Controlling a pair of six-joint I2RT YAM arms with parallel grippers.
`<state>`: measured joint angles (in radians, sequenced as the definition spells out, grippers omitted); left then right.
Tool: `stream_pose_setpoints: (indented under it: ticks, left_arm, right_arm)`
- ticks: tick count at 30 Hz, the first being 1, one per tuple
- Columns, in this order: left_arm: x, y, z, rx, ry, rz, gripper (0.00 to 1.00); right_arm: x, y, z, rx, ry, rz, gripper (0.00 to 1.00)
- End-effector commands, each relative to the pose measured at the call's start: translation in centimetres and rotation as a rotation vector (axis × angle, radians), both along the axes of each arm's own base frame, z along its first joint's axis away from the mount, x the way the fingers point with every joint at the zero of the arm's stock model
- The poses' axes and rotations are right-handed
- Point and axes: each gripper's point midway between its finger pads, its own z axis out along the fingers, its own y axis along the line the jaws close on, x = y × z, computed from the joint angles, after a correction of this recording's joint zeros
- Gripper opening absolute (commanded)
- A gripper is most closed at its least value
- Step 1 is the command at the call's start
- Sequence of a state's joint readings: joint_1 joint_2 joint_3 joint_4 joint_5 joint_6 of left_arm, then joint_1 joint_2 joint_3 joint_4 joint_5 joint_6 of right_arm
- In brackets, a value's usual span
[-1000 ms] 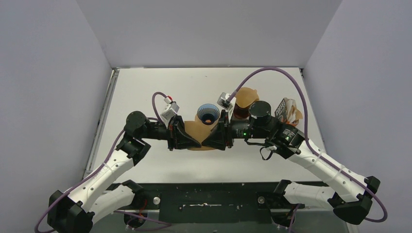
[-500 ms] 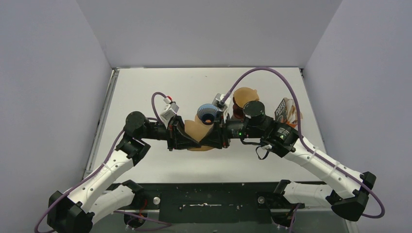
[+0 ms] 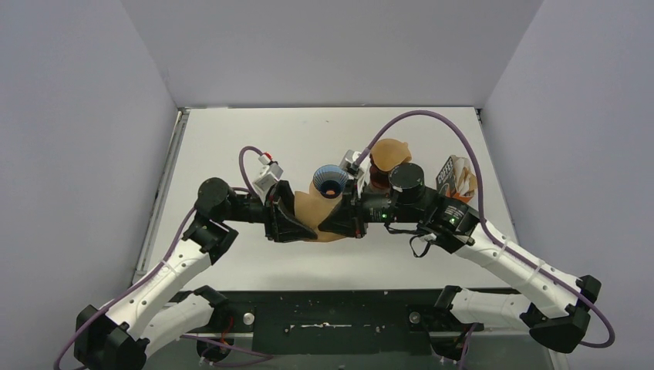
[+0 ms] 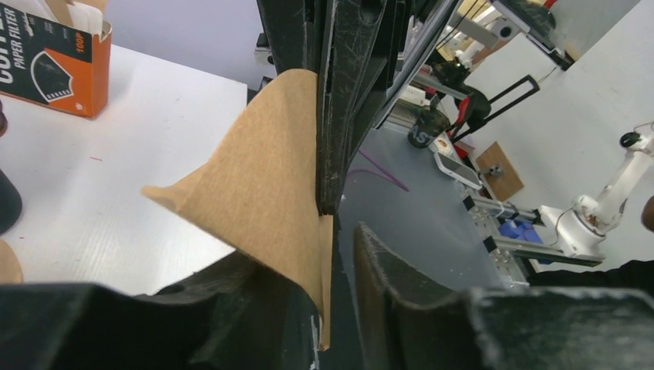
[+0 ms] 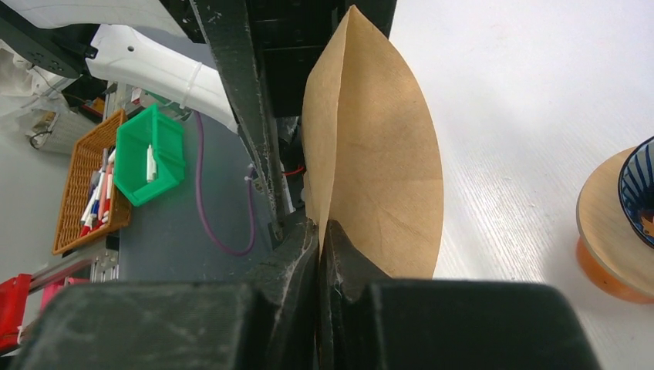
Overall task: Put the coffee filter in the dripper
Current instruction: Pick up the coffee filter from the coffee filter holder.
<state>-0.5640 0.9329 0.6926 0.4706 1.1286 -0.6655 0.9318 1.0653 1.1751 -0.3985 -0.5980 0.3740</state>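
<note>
A brown paper coffee filter (image 3: 318, 220) hangs above the table between my two grippers. My right gripper (image 3: 338, 219) is shut on its edge; the right wrist view shows the fingers (image 5: 322, 228) pinched on the filter (image 5: 378, 169). My left gripper (image 3: 296, 223) is open. In the left wrist view (image 4: 343, 254) the filter (image 4: 262, 169) rests against one finger with a gap to the other. The blue-striped dripper (image 3: 332, 180) stands on a wooden base just behind the filter. It also shows at the right edge of the right wrist view (image 5: 642, 193).
An orange and black coffee filter box (image 3: 455, 176) stands at the back right and shows in the left wrist view (image 4: 50, 62). A brown rounded piece (image 3: 390, 153) sits on a dark object behind the right arm. The table's front edge is close below the grippers.
My left gripper has opened. The right gripper has closed on the filter and shifted slightly left.
</note>
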Motion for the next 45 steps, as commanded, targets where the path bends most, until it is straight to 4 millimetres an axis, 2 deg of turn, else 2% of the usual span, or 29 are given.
stream_pose_setpoints:
  ticks: [1,7,13,22,27,36,45]
  left_arm:
    - [-0.3,0.2,1.7,-0.031,-0.052,0.014,0.39]
    - [1.7,0.1,1.4,0.049,-0.073,0.128,0.48]
    - [3.6,0.5,0.8,0.137,-0.046,0.252,0.51]
    - [3.0,2.0,3.6,0.153,-0.109,0.326,0.57]
    - [3.4,2.9,4.4,0.197,-0.134,0.387,0.58]
    - [3.7,3.3,3.3,0.279,-0.109,0.399,0.59]
    - [3.5,2.4,2.3,0.334,-0.089,0.357,0.59]
  right_arm:
    - [-0.1,-0.9,2.3,0.032,-0.082,-0.024,0.0]
    - [0.1,-1.7,2.1,-0.025,-0.149,-0.026,0.0]
    - [1.1,-2.5,1.1,-0.125,-0.256,-0.033,0.0]
    - [2.7,-3.7,-1.3,-0.317,-0.455,-0.006,0.0]
    - [2.9,-3.9,-3.0,-0.425,-0.6,0.061,0.0]
    - [1.7,-3.4,-3.9,-0.457,-0.931,0.297,0.0]
    - [1.7,-3.4,-4.6,-0.515,-1.107,0.441,0.0]
